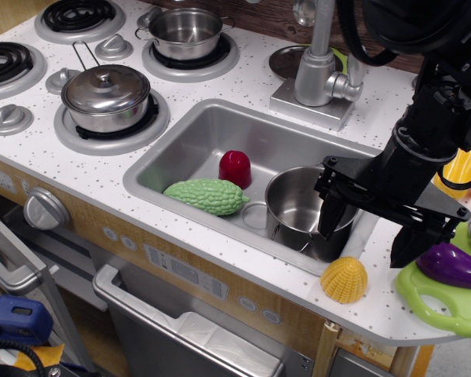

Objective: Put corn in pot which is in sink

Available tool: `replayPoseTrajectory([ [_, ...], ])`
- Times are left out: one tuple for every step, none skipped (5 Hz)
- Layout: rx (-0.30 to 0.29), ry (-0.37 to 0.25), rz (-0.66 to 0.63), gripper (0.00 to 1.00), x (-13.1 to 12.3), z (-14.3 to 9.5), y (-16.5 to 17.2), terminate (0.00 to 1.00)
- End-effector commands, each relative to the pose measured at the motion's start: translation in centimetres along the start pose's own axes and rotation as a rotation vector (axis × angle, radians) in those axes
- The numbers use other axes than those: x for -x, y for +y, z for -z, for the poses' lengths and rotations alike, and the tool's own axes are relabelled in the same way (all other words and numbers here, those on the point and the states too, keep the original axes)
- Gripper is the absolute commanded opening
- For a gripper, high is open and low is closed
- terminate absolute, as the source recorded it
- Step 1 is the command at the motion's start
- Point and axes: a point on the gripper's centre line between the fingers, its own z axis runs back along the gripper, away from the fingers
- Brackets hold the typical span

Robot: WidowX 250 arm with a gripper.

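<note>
the corn [345,280] is found upright on the countertop [243,86], just beside the sink [190,138] corner and the pot [301,210] standing in it. the gripper [369,232] is held spread and empty above; it is best lowered squarely over the ribbed dome before closing. counted: one corn, three steel pots, one sink.

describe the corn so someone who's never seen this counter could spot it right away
Start at the grey sink set in the white speckled countertop and go to its front right corner, past the shiny lidless pot. On the counter edge there sits the corn, a small yellow ribbed dome. Its neighbours differ: a purple eggplant on a green board.
</note>
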Motion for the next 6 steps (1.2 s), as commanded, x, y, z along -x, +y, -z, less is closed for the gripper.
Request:
replayPoseTrajectory([
  [0.000,0.000,0.000,1.00,0.0,0.0,0.0,0.00],
  [0.001,-0.025,-0.008,1.00,0.3,0.6,0.3,0.00],
  [0.005,-0.043,-0.005,1.00,0.4,1.0,0.5,0.00],
  [0.039,-0.075,0.001,1.00,0.4,1.6,0.7,0.00],
  [0.040,-0.095,-0.020,1.00,0.4,1.8,0.6,0.00],
  [0.045,-0.103,-0.039,0.00,0.2,1.8,0.4,0.00],
])
